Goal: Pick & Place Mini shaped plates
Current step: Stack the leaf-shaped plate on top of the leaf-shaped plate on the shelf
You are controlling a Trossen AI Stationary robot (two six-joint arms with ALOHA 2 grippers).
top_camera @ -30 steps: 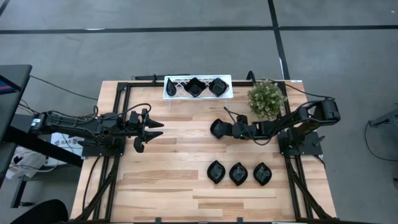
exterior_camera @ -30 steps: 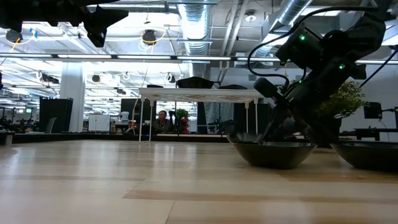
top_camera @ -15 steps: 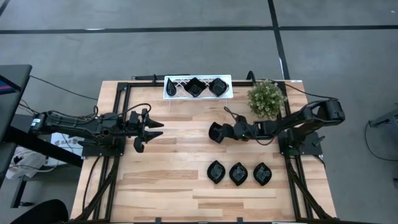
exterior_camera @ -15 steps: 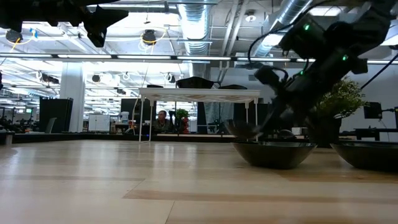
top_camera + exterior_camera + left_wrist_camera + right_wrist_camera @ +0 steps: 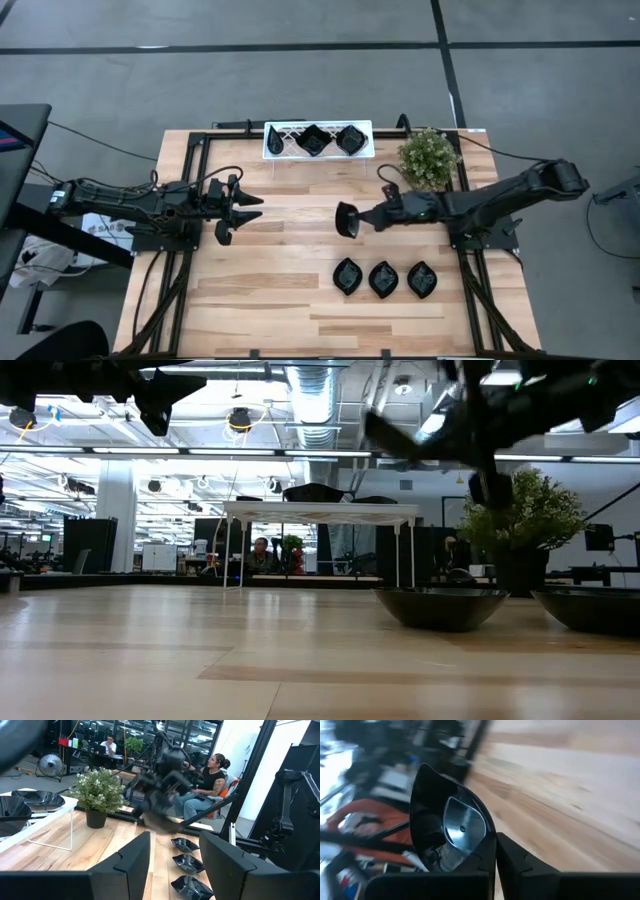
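My right gripper (image 5: 360,217) is over the middle of the table, shut on a small glossy black mini shaped plate (image 5: 345,219), which shows left of centre in the right wrist view (image 5: 447,820). Three more black plates (image 5: 383,279) lie in a row on the wood nearer the front edge. Three others (image 5: 331,140) rest in the white lattice tray (image 5: 280,141) at the far edge. My left gripper (image 5: 250,207) hovers open and level over the table's left part, and nothing is between its fingers (image 5: 132,862). My right gripper pinches the plate's rim (image 5: 487,839) between its two fingers (image 5: 515,857), at the edge nearest the gripper. The fingers come nearly level from the table's right side. The plate is lifted clear of the table and stands tipped up on its edge.
A green potted plant (image 5: 428,158) stands at the far right, close behind my right arm. The tray stands on thin white legs (image 5: 318,512). A person (image 5: 210,775) sits beyond the table's right side. Bare wood lies between the two grippers.
My right gripper has risen from the tabletop with the plate and drawn a little toward the table's left, rolling as it went. The plate, which lay flat on the wood, is now lifted clear and tipped onto its edge.
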